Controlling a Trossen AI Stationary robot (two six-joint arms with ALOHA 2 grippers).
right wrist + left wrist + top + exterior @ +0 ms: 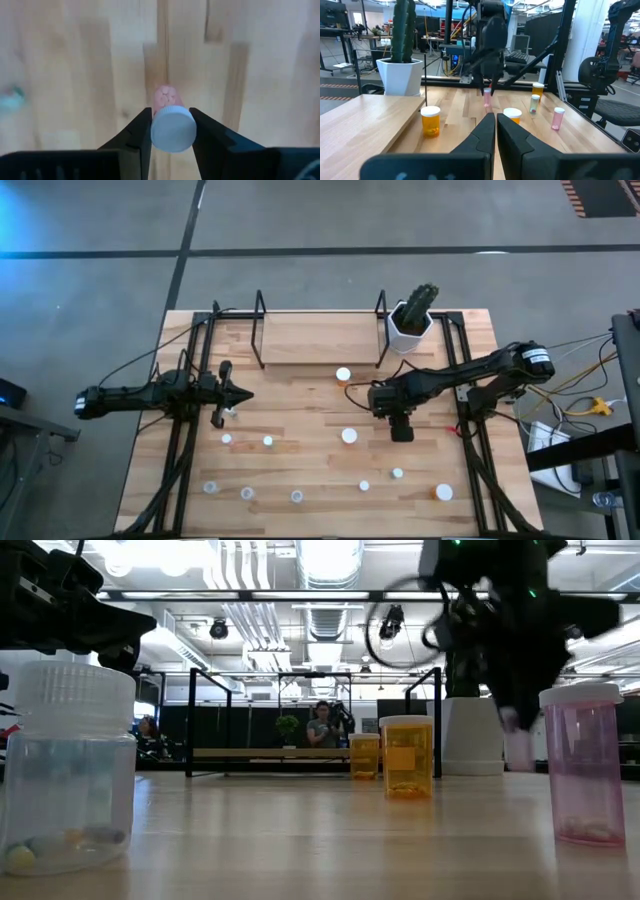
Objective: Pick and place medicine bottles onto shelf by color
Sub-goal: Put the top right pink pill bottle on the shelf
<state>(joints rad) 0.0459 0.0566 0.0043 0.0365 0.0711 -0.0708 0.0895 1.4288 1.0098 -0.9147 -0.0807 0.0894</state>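
My right gripper [171,116] points down over the table's right middle [400,428], shut on a small pinkish medicine bottle [165,95] with a white cap. That bottle also shows under the gripper in the left wrist view [486,98]. My left gripper [495,116] is shut on nothing and waits level at the table's left [243,394]. The shelf [310,340] stands at the far edge. One orange bottle [343,374] stands upright on the table just before it. Several more white-capped bottles, such as [349,435], stand scattered over the near half. My right gripper pinches the pinkish bottle by its white cap [172,131], one finger on each side. The fingers come from above, pointing down. The bottle hangs upright below them; whether its base is on the table, I cannot tell.
A white pot with a cactus [410,323] stands at the shelf's right end. Small bottles stand near the front edge, among them [297,496] and an orange one [443,492]. Black frame rails [190,410] run along both sides of the table.
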